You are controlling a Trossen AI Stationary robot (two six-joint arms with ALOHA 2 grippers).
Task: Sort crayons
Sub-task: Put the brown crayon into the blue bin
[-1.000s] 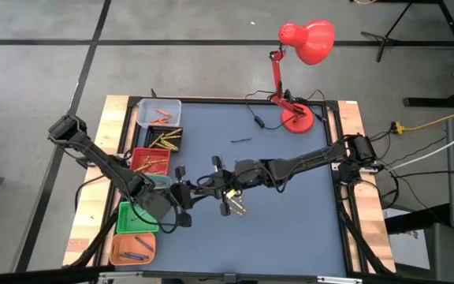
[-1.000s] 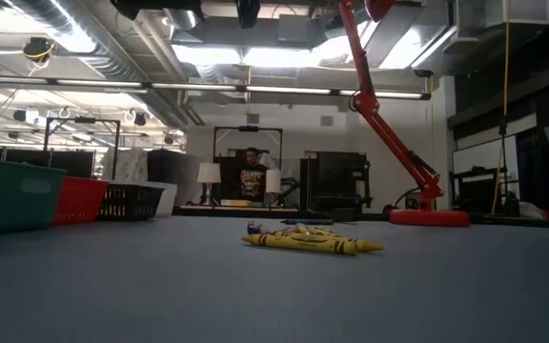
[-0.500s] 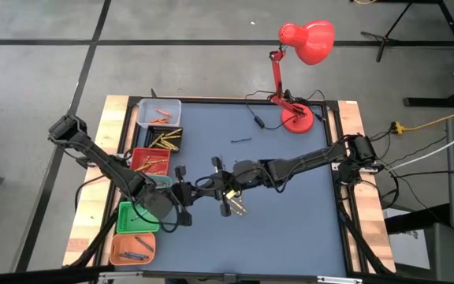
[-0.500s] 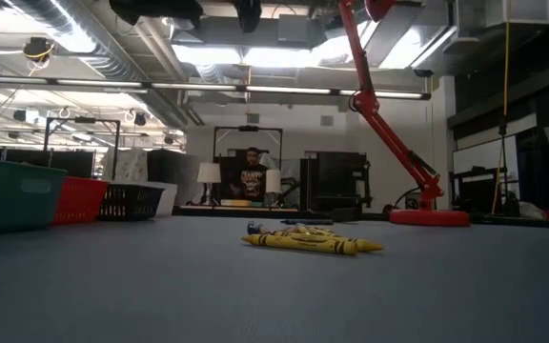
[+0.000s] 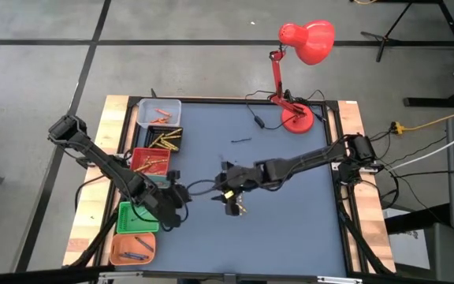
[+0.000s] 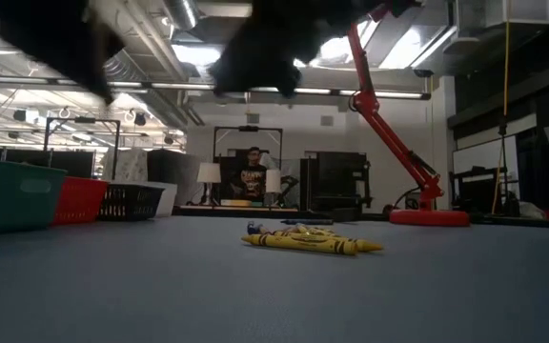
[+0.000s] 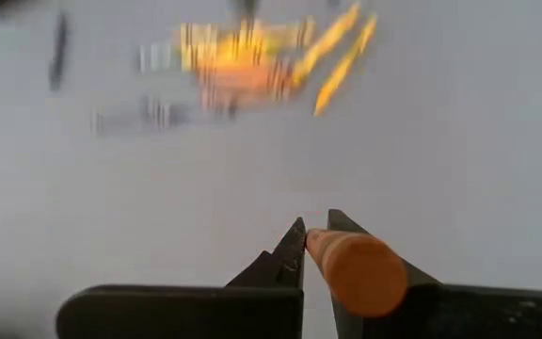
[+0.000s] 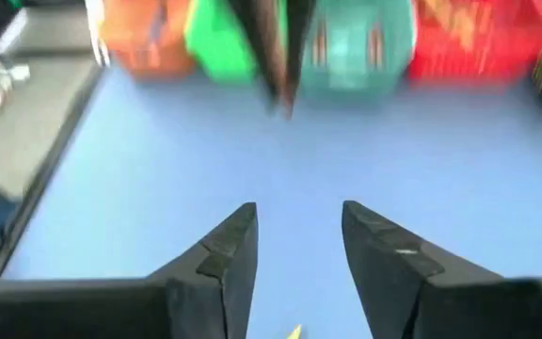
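A small heap of yellow crayons (image 5: 236,205) lies flat on the blue mat near the table's middle; the low view shows the crayons (image 6: 305,242) side on. My left gripper (image 5: 181,195) hangs left of the heap, beside the bins, shut on an orange crayon (image 7: 354,271). My right gripper (image 5: 223,189) hovers high above the heap's left side, slanting down. In its wrist view the right gripper (image 8: 299,247) is open with nothing between its fingers. My left gripper pinches the orange crayon between its two fingers at the crayon's forward end (image 7: 318,243). The crayon lies along the fingers, its round blunt end (image 7: 363,279) pointing back toward the wrist. The fingers slant down toward the mat, and the crayon is clear of it.
A row of bins lines the left edge: clear (image 5: 160,113), black with yellow crayons (image 5: 166,140), red (image 5: 150,160), teal (image 5: 162,181), green (image 5: 136,218), orange (image 5: 132,248). A red desk lamp (image 5: 296,118) stands at the back right. A person (image 6: 250,179) stands far behind the table.
The two grippers stood tip to tip left of the heap. They have since drawn apart, the left toward the bins and the right toward the heap. Both have tipped downward and now show as dark blurs at the top of the low view.
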